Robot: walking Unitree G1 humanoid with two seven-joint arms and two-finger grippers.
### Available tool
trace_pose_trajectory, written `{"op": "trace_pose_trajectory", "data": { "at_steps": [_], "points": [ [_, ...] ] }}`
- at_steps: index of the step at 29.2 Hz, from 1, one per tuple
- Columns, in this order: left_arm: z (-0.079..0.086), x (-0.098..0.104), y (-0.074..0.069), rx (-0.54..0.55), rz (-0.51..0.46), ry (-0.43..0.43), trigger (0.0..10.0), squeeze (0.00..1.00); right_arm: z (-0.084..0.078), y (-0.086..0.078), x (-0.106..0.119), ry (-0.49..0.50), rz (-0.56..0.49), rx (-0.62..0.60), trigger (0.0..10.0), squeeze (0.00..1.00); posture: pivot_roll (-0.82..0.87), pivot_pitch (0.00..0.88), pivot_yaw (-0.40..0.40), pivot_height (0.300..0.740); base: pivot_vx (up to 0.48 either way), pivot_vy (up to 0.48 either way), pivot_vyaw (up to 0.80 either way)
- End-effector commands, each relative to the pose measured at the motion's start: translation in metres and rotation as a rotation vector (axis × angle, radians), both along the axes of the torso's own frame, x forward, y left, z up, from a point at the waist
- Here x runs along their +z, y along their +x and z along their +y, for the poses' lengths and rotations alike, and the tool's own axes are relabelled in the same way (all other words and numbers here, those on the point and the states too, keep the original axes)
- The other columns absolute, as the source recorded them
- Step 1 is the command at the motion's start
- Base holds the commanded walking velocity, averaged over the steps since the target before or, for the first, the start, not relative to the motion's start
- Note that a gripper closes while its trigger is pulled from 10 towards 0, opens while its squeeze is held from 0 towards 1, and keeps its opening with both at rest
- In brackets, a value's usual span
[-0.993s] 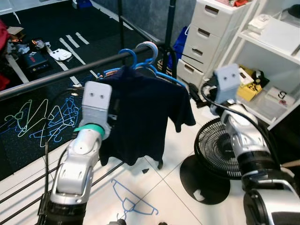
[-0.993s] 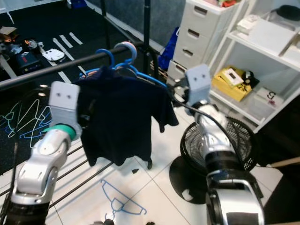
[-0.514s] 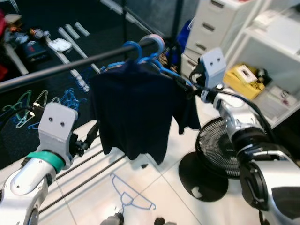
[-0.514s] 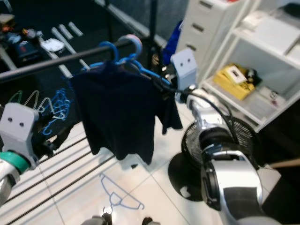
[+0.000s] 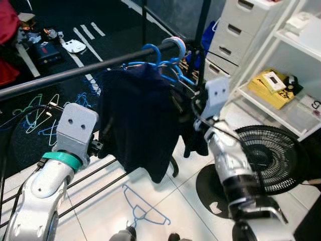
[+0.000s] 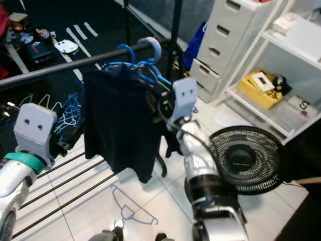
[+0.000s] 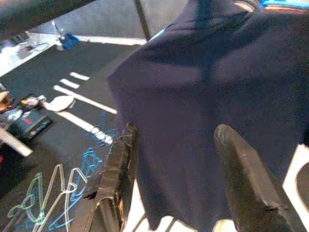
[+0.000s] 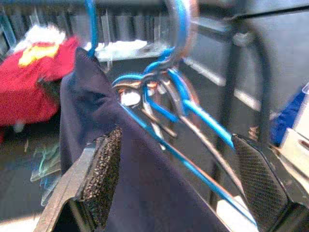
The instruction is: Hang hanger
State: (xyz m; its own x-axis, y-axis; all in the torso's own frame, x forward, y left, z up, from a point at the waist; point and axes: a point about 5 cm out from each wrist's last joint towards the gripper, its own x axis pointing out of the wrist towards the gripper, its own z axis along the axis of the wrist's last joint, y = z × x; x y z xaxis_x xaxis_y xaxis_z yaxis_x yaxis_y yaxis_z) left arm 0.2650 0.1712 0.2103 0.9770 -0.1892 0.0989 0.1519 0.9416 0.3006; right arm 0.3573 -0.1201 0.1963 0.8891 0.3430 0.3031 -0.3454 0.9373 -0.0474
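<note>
- Hanger [image 5: 165,68]: blue wire, hook over the black rail [image 5: 60,76], carrying a dark shirt [image 5: 138,120]. It hangs near the rail's end, beside the upright post.
- Count at the rail: two hooks are clear, one blue, one pale [image 5: 175,44]; thin blue arms fan out below them. More hangers may sit bunched there; the number cannot be told.
- Handling, as judged: the wire frame is light, thin and springy, likely to swing or slide along the rail at a push. The shirt is soft and limp, adds little weight and gives no firm grip. Best hold: the sloping shoulder wire or the neck just under the hook, not the cloth.
- Left gripper [image 7: 176,183]: fingers spread apart, holding nothing, pointed at the shirt's flank.
- Right gripper [image 8: 186,164]: fingers wide apart, empty, pads on either side of the blue shoulder wire and shirt edge, close under the hooks.
- Loose hangers on the floor: one blue [image 5: 143,206] on the white tiles near the robot's feet; a tangled heap [image 5: 40,118] of blue and pale ones on the dark mat, uncounted.
- Other: one black fan [image 5: 271,158]; one white drawer unit [image 5: 246,27]; one white shelf [image 5: 296,85].
</note>
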Motion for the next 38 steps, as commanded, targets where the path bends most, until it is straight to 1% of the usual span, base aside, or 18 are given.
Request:
{"op": "trace_pose_trajectory", "data": {
  "at_steps": [1,2,3,7,8,9,11,13,14,15,18,22,23,28,29,32,36,38],
  "points": [
    [-0.003,-0.008,0.003,-0.033,0.049,-0.027,10.0,0.00,-0.003,-0.010,-0.017,-0.010,0.040,-0.055,10.0,0.00,0.02,0.044,0.097,0.740,0.000,0.000,0.00],
    [-0.003,-0.008,0.003,-0.033,0.049,-0.027,10.0,0.00,-0.003,-0.010,-0.017,-0.010,0.040,-0.055,10.0,0.00,0.02,0.044,0.097,0.740,0.000,0.000,0.00],
    [-0.005,-0.011,0.004,-0.051,0.066,-0.020,10.0,0.00,-0.008,-0.013,-0.020,-0.023,0.029,-0.098,10.0,0.00,0.01,0.030,0.108,0.740,0.000,0.000,0.00],
    [-0.007,-0.013,0.005,-0.064,0.075,-0.012,10.0,0.00,-0.010,-0.014,-0.021,-0.033,0.019,-0.126,10.0,0.00,0.01,0.030,0.108,0.740,0.000,0.000,0.00],
    [-0.006,-0.016,0.005,-0.069,0.070,0.019,10.0,0.00,-0.013,-0.018,-0.021,-0.029,0.007,-0.155,10.0,0.00,-0.02,0.000,0.122,0.740,0.000,0.000,0.00],
    [-0.006,-0.016,0.005,-0.069,0.070,0.019,10.0,0.00,-0.013,-0.018,-0.021,-0.029,0.007,-0.155,10.0,0.00,-0.02,0.000,0.122,0.740,0.000,0.000,0.00],
    [0.003,-0.021,0.009,-0.021,0.031,0.058,10.0,0.00,-0.016,-0.027,-0.021,-0.025,0.007,-0.194,10.0,0.00,-0.03,0.000,0.124,0.740,0.000,0.000,0.00],
    [0.003,-0.021,0.009,-0.021,0.031,0.058,10.0,0.00,-0.016,-0.027,-0.021,-0.025,0.007,-0.194,10.0,0.00,-0.03,0.000,0.124,0.740,0.000,0.000,0.00],
    [0.010,-0.022,0.013,0.037,0.010,0.063,10.0,0.00,-0.016,-0.029,-0.023,-0.027,0.006,-0.206,10.0,0.00,-0.03,0.000,0.122,0.740,0.000,0.000,0.00],
    [0.010,-0.022,0.013,0.037,0.010,0.063,10.0,0.00,-0.016,-0.029,-0.023,-0.027,0.006,-0.206,10.0,0.00,-0.03,0.000,0.122,0.740,0.000,0.000,0.00],
    [0.020,-0.026,0.016,0.114,-0.005,0.046,10.0,0.00,-0.014,-0.032,-0.022,-0.045,0.004,-0.220,10.0,0.00,-0.03,0.000,0.123,0.740,0.000,0.000,0.00],
    [0.020,-0.029,0.016,0.138,-0.006,0.043,10.0,0.00,-0.010,-0.032,-0.020,-0.044,-0.001,-0.219,10.0,0.00,-0.04,0.000,0.127,0.740,0.000,0.000,0.00],
    [0.019,-0.034,0.016,0.143,0.000,0.043,10.0,0.00,-0.008,-0.033,-0.018,-0.052,-0.010,-0.228,10.0,0.00,-0.04,0.000,0.125,0.740,0.000,0.000,0.00],
    [0.013,-0.037,0.017,0.136,0.001,0.030,10.0,0.00,-0.008,-0.035,-0.016,-0.076,-0.023,-0.251,10.0,0.00,-0.05,0.000,0.106,0.740,0.000,0.000,0.00],
    [0.009,-0.036,0.020,0.140,0.006,-0.007,10.0,0.00,-0.012,-0.035,-0.016,-0.085,-0.021,-0.262,10.0,0.00,-0.05,0.002,0.099,0.740,0.000,0.000,0.00],
    [0.006,-0.034,0.023,0.138,0.001,-0.027,10.0,0.00,-0.015,-0.036,-0.016,-0.090,-0.016,-0.272,10.0,0.00,-0.05,0.005,0.099,0.740,0.000,0.000,0.00],
    [-0.003,-0.033,0.026,0.117,-0.013,-0.038,10.0,0.00,-0.022,-0.034,-0.022,-0.101,0.032,-0.343,10.0,0.00,-0.04,0.008,0.101,0.740,0.000,0.000,0.80],
    [-0.004,-0.033,0.027,0.114,-0.018,-0.038,10.0,0.00,-0.021,-0.034,-0.022,-0.100,0.033,-0.343,10.0,0.00,-0.04,0.010,0.098,0.740,0.000,0.000,0.80]
  ]
}}
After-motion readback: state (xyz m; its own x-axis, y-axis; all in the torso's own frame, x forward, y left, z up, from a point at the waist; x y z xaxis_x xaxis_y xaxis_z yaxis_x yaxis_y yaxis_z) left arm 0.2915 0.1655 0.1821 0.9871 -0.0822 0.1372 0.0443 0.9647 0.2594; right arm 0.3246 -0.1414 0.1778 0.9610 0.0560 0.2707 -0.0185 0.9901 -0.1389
